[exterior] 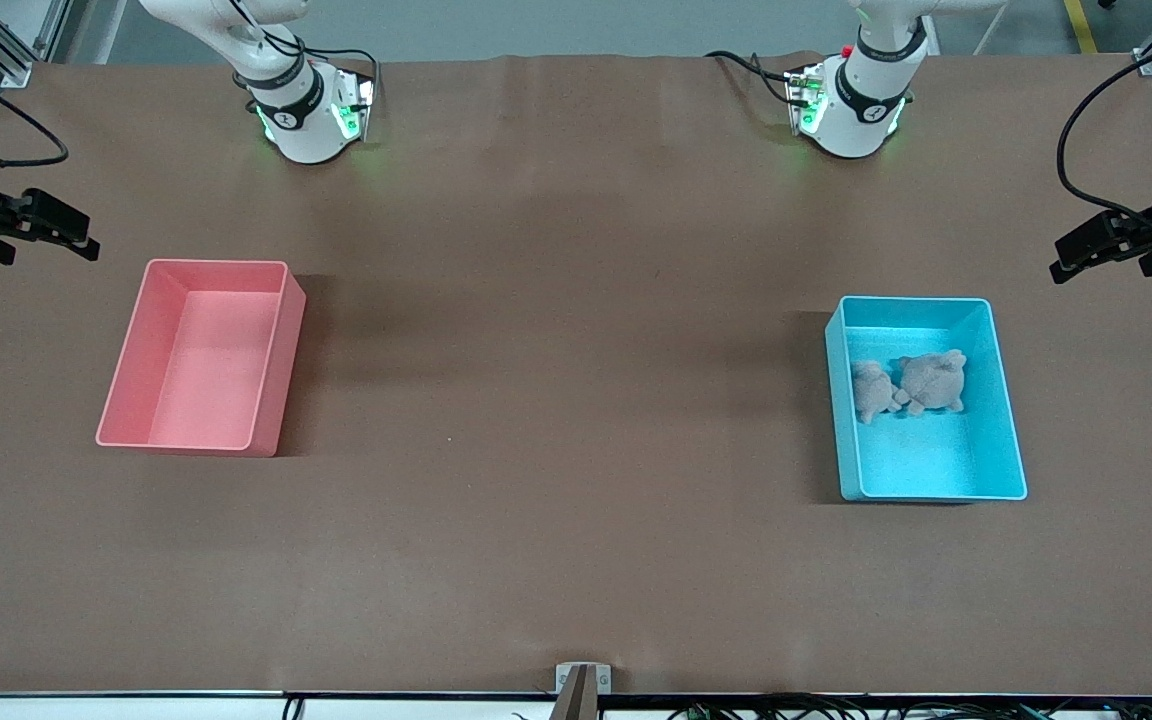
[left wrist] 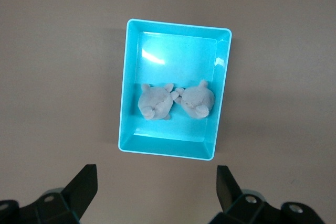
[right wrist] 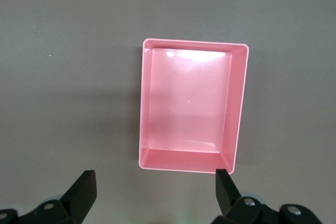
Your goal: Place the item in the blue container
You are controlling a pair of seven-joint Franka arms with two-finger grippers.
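Blue container point(exterior: 1006, 420) long axis toward front camera (two plush toys point(exterior: 911, 385) inside); both pincers wide, empty.

Front view: high, facing both robot bases across the brown table point(exterior: 556, 300). Wrist views: straight down, one over the cyan rectangular plastic bin point(left wrist: 131, 77), also in front view; one over the pink rectangular plastic bin point(right wrist: 239, 103), likewise shared.

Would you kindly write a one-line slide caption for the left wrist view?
Open left gripper above the blue container, which holds two grey plush toys side by side.
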